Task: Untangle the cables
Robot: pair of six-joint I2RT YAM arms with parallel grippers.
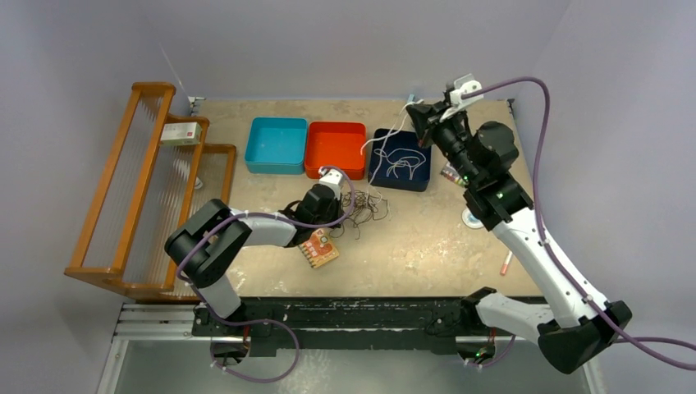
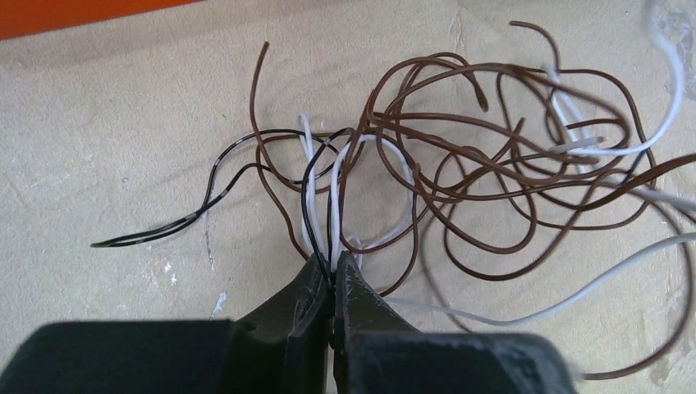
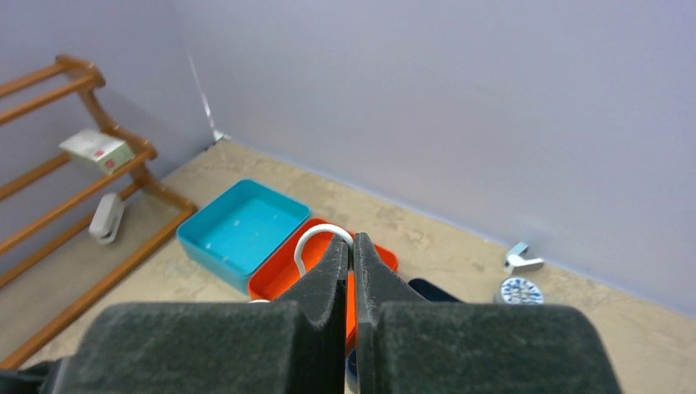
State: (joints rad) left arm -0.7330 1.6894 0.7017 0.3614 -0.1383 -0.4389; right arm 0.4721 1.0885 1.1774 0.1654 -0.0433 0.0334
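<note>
We're looking down on a beige table (image 1: 427,246) w/ walls closing it in at the far side & the right. A wooden rack (image 1: 123,205) is running along the left edge. Three trays are sitting side by side near the far edge: a teal tray (image 1: 277,144), an orange tray (image 1: 335,149) & a dark blue tray (image 1: 400,158). Bare tabletop is showing right of the cables (image 2: 460,176) & on toward the near edge.

The left gripper (image 2: 332,275) is reaching low over mid-table, just in front of the orange tray. Its fingers are clenched on the cables: a black strand & a white one are running straight into the pinch. The right gripper (image 3: 351,246) is hanging raised near the far edge, above the dark blue tray. It's pinching a white cable (image 3: 320,228) that's slanting down past that tray's left side toward the heap; where it's ending we can't tell.

From above, the left arm is covering the heap's left part, & the strands are looking too thin to trace. In the right wrist view the fingers are blocking most of the dark blue tray, & the white cable is showing only as a short arch. In the left wrist view several strands are running off the right edge.

The cables are lying as a loose heap on the table: mostly brown loops crossing each other, w/ white strands threading through & a black pair trailing off left. More white strands are lying looped inside the dark blue tray.
</note>
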